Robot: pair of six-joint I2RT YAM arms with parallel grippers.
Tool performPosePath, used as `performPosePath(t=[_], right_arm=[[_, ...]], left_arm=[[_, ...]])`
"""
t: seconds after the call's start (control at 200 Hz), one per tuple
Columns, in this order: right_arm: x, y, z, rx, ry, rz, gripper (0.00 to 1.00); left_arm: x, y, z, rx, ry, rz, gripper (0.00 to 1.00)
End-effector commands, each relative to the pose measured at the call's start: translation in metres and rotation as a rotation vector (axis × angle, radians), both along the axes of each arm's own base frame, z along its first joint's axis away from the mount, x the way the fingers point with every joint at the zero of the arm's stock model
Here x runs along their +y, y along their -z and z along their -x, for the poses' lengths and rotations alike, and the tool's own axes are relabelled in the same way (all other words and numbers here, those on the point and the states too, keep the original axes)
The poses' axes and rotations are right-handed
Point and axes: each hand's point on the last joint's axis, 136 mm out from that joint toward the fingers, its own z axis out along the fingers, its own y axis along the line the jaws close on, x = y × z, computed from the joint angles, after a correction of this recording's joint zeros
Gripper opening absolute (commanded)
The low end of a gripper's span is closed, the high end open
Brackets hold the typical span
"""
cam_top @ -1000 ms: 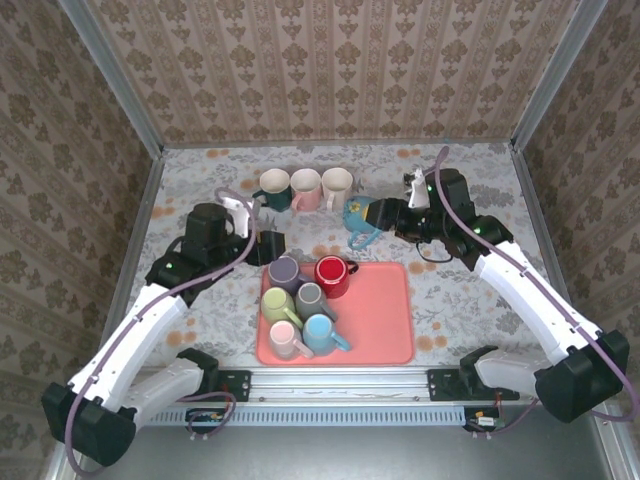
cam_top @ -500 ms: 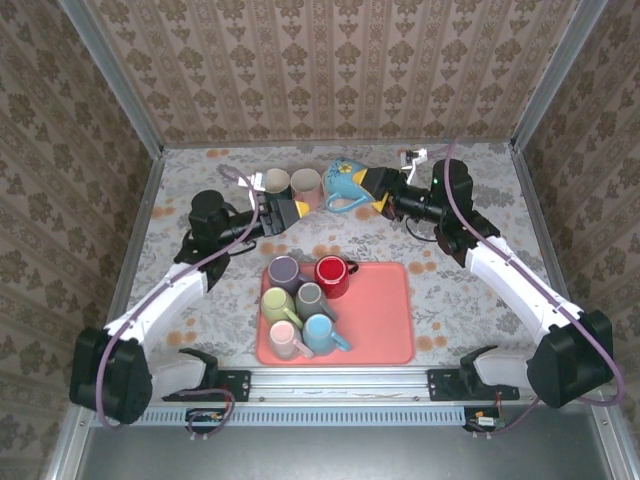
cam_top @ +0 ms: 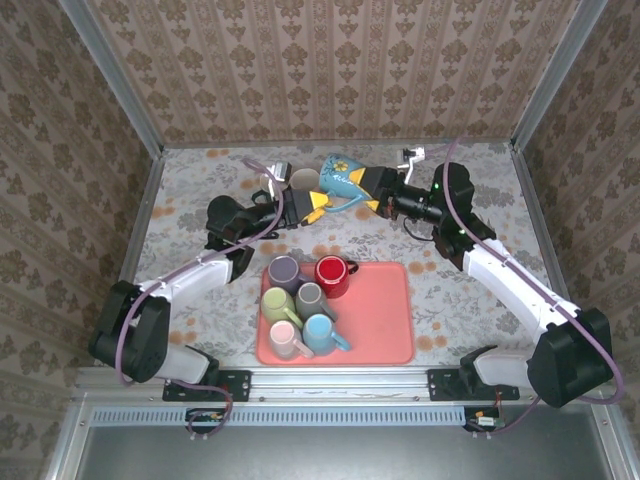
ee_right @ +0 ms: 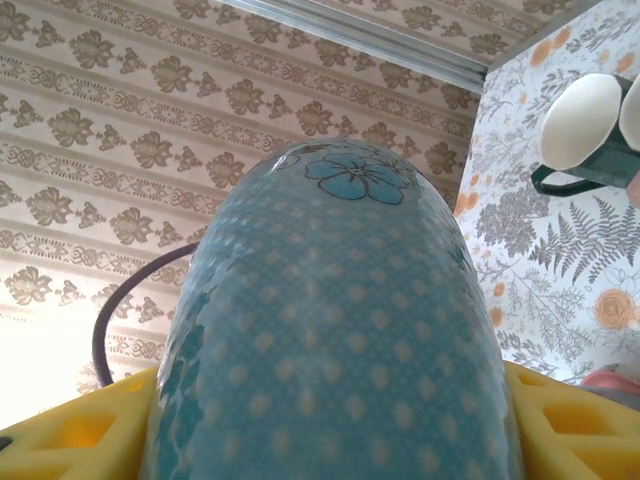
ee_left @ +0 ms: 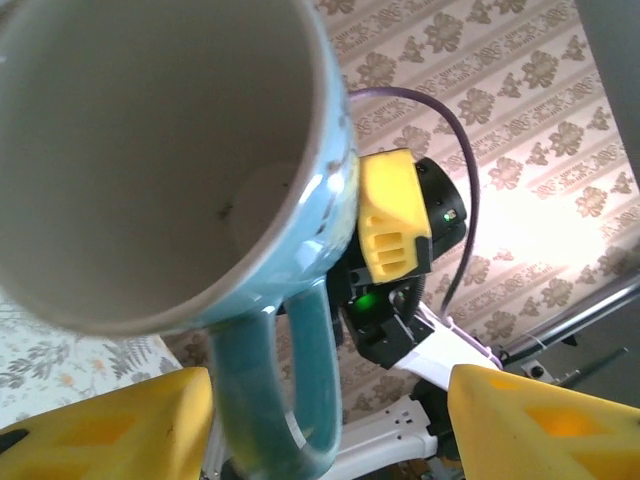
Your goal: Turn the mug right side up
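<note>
Observe: your right claw clamps the blue mug aloft above the tabletop; your left claw stands wide, its fingers flanking the handle.

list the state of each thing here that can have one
blue mug, held in the air, tipped sideways, opening facing the left end effector
right end effector, shut on blue mug
left end effector, open, by the mug's handle
tray, lying flat, six mugs on it

light: bright, even | glare: wrist views' wallpaper | blur: close mug soft
</note>
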Motion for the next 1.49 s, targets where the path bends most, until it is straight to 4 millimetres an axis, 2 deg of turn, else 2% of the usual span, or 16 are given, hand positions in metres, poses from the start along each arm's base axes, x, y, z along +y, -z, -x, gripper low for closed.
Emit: performPosePath(t=[0.0, 0.15, 0.265, 0.29, 0.365, 0.395, 0.43, 0.46, 0.615, 0.675, 0.73, 0.84, 1.115, 1.34, 1.49], right_arm=[[0.007, -0.031, 0.011, -0.119, -0.052, -0.044, 0.16], [0.017, -0.03, 0.017, -0.126, -0.088, -0.05, 0.15], [0.023, -0.027, 0.02, -0.118, -0.106, -0.057, 0.15], [0.024, -0.027, 0.021, -0.117, -0.108, -0.058, 0.15], [0.026, -0.023, 0.022, -0.112, -0.111, -0.056, 0.15], [0.027, -0.021, 0.023, -0.109, -0.115, -0.054, 0.15], [0.028, -0.019, 0.024, -0.107, -0.116, -0.051, 0.17], [0.029, -0.015, 0.024, -0.101, -0.117, -0.046, 0.24], [0.031, -0.005, 0.026, -0.098, -0.112, -0.014, 0.77], [0.03, -0.001, 0.027, -0.101, -0.094, 0.01, 0.89], [0.028, 0.003, 0.027, -0.103, -0.078, 0.029, 0.94], [0.025, 0.012, 0.026, -0.087, -0.058, 0.05, 1.0], [0.017, 0.026, 0.026, -0.066, -0.016, 0.087, 1.0], [-0.013, 0.037, 0.024, -0.037, 0.109, 0.2, 1.0], [-0.05, 0.057, 0.024, -0.002, 0.248, 0.379, 1.0]], left_arm=[[-0.001, -0.024, 0.011, -0.087, 0.033, 0.046, 0.62], [-0.004, -0.016, 0.007, -0.066, 0.034, 0.026, 0.56], [-0.005, -0.014, 0.006, -0.064, 0.035, 0.023, 0.43], [-0.005, -0.014, 0.006, -0.063, 0.035, 0.022, 0.38], [-0.005, -0.012, 0.007, -0.073, 0.038, 0.006, 0.08], [-0.005, -0.01, 0.008, -0.077, 0.038, -0.003, 0.0], [-0.003, -0.009, 0.008, -0.08, 0.036, -0.013, 0.0], [-0.001, -0.008, 0.008, -0.084, 0.03, -0.022, 0.0], [0.008, -0.004, 0.014, -0.119, -0.004, -0.085, 0.0], [0.009, -0.002, 0.019, -0.14, -0.009, -0.117, 0.0], [0.011, -0.003, 0.023, -0.158, -0.013, -0.14, 0.0], [0.014, -0.004, 0.028, -0.184, -0.02, -0.166, 0.0], [0.019, 0.0, 0.032, -0.213, -0.049, -0.219, 0.0], [0.025, 0.003, 0.034, -0.248, -0.085, -0.289, 0.0], [0.028, 0.008, 0.031, -0.275, -0.128, -0.383, 0.0]])
